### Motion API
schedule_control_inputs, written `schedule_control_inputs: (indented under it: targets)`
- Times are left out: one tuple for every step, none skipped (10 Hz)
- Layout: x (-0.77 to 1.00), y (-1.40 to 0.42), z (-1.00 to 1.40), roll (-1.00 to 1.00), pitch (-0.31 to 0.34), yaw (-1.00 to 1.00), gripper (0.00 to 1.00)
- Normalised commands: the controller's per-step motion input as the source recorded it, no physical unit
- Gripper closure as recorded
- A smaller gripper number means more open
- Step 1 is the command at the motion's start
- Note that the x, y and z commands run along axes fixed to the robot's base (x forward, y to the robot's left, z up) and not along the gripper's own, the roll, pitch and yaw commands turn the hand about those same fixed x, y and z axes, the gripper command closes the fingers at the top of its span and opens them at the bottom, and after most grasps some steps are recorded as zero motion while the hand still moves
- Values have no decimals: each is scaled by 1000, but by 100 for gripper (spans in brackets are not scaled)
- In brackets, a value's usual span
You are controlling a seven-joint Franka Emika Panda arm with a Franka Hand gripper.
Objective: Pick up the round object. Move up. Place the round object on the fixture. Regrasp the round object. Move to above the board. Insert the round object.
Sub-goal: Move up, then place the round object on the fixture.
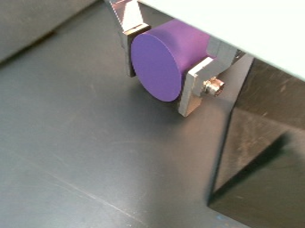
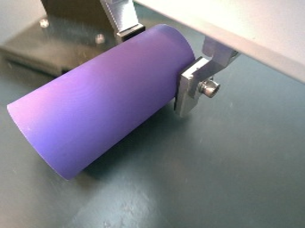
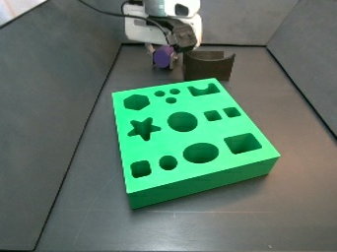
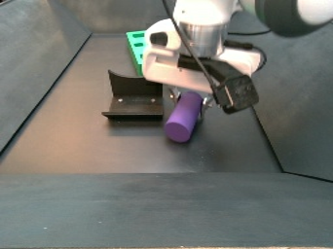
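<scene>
The gripper [image 4: 192, 90] sits low over the dark floor at the far end of the table from the green board [image 3: 191, 148], and it has the purple peg [image 4: 184, 116] pinched across its body. In both wrist views the 2 silver fingers [image 1: 197, 86] press against opposite sides of the peg [image 2: 102, 102], opened only as wide as the peg itself, so the grip looks firm. The peg lies roughly level, with 1 flat round end [image 1: 156, 68] facing out in a wrist view and most of its length sticking out past the fingers [image 2: 197, 83]. In a side view its free end hangs just above the floor, or perhaps brushes it; I cannot tell which.

The dark fixture [image 4: 134, 96] stands just beside the gripper, close to the peg but apart from it. In a side view the fixture [image 3: 208, 64] sits to the right of the gripper [image 3: 165, 46], beyond the board's far edge. The board's cut-outs are all unfilled.
</scene>
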Motion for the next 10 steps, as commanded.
schedule_control_inputs:
  targets:
    - [21, -47, 708, -12, 24, -20, 100]
    - [13, -24, 530, -11, 46, -12, 100]
    - [5, -18, 430, -11, 49, -10, 100]
    - [-7, -11, 220, -9, 40, -8, 100]
    - [0, 0, 1000, 0, 0, 0, 100]
    - [-6, 2, 1000, -1, 12, 2, 100]
    - [-11, 1, 1000, -3, 20, 1, 100]
    - [-14, 0, 1000, -4, 22, 0, 100]
    - [-18, -2, 1000, -6, 22, -3, 100]
    - [-21, -3, 1000, -7, 23, -4, 100]
